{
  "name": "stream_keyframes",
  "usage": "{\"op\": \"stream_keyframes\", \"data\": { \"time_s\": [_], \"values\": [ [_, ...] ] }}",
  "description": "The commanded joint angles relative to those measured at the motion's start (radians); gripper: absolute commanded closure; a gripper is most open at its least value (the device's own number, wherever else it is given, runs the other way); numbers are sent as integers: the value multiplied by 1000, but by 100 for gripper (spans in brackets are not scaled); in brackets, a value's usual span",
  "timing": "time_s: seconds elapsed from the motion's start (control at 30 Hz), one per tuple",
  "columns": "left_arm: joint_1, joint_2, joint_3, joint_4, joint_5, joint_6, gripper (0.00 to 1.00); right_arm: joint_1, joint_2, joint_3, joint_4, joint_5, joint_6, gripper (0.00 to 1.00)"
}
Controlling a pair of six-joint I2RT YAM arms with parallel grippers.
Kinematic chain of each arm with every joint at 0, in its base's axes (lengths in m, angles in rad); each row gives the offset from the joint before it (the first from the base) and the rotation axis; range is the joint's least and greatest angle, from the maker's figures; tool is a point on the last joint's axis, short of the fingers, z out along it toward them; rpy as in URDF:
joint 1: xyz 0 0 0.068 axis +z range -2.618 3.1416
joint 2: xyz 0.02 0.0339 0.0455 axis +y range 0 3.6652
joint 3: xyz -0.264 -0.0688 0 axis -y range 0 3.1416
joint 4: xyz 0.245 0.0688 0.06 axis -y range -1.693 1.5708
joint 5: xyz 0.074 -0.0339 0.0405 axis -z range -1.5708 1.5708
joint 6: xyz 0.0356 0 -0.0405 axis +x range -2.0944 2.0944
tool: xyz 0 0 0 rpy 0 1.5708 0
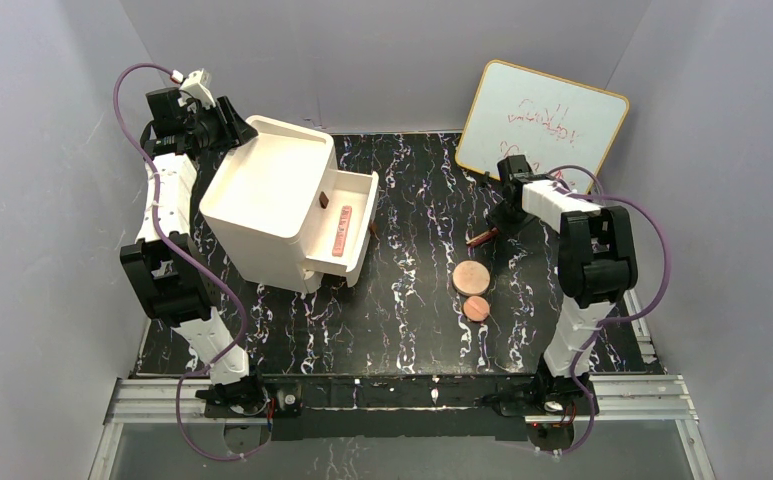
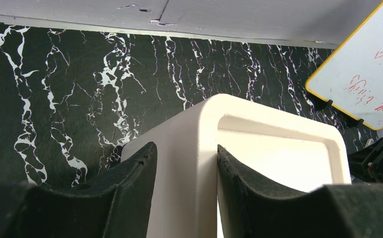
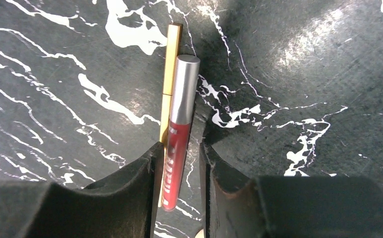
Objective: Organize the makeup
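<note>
Lip gloss tube (image 3: 179, 129): lying right of the bench's middle, its long axis running between the jaws.
Right gripper (image 3: 180, 151): straddling it, jaws narrow, a sliver of gap showing.
Left gripper (image 2: 185, 163): clamping the drawer organizer (image 2: 199, 124) wall.

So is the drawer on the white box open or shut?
Open. The upper drawer sticks out from the white organizer, and you can see down inside it, where a pink stick lies.

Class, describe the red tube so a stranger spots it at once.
Find the yellow-framed whiteboard at the far right; the right gripper hangs just before it. Between its fingers lies a red tube with a silver cap, thicker than the slim gold stick beside it.
</note>
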Motion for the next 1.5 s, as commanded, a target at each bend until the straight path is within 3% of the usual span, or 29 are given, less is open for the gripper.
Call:
{"op": "stream_keyframes", "data": {
  "time_s": [0.0,0.4,0.53,1.2,1.47],
  "values": [
    [-19,28,-1,-82,9,13,56,-4,32,9,-4,-21,-8,62],
    [-19,28,-2,-84,6,13,57,-5,72,2,5,-38,-15,82],
    [-18,27,-1,-83,6,12,57,-3,84,-7,17,-51,-21,99],
    [-19,32,0,-83,8,10,57,-3,-82,47,-30,32,-54,99],
    [-19,30,0,-83,8,10,57,1,-148,68,-22,-7,-66,99]
  ]
}}
